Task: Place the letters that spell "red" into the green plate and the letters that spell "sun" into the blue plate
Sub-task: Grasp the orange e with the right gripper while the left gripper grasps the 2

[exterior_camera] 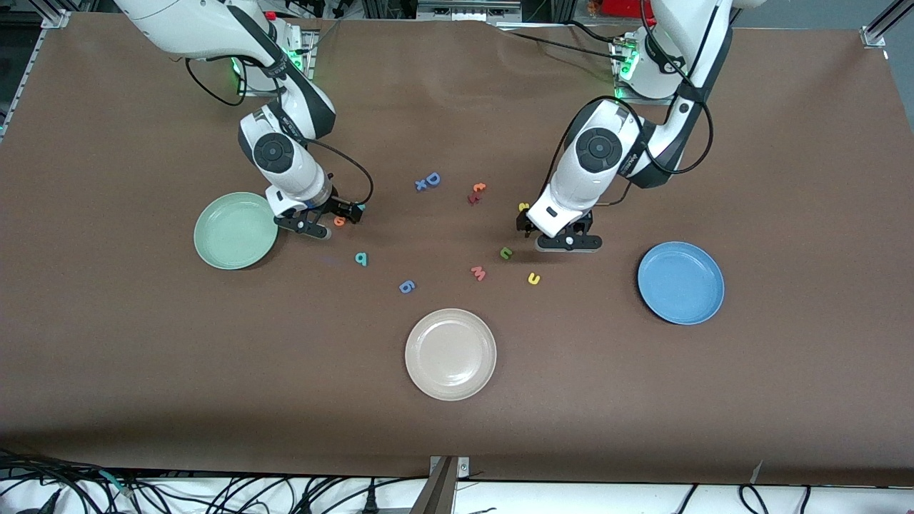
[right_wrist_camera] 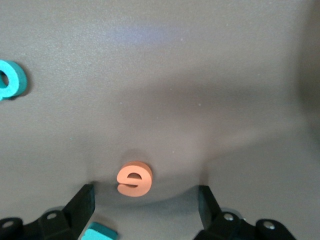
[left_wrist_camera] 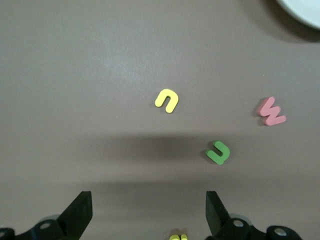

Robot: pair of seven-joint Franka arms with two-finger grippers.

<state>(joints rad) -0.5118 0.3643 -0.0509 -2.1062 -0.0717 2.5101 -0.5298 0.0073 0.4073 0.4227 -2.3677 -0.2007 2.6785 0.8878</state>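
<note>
Hovering low beside the green plate (exterior_camera: 235, 230), the right pincer (right_wrist_camera: 145, 202) gapes around the orange "e" (right_wrist_camera: 134, 179). The left pincer (left_wrist_camera: 147, 212) hangs spread wide over the surface (exterior_camera: 643, 400) near the green "n" (left_wrist_camera: 218, 152).

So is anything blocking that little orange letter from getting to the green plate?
Nothing visible. The orange "e" lies on bare table between the right pincer's open fingers, and the green plate sits just beside it toward the right arm's end, with only open tabletop between.

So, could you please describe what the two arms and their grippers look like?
Both arms are glossy white with black round joint caps and black cables looping alongside. The left gripper and right gripper are black with two fingers each. Green lights glow at both bases.
</note>
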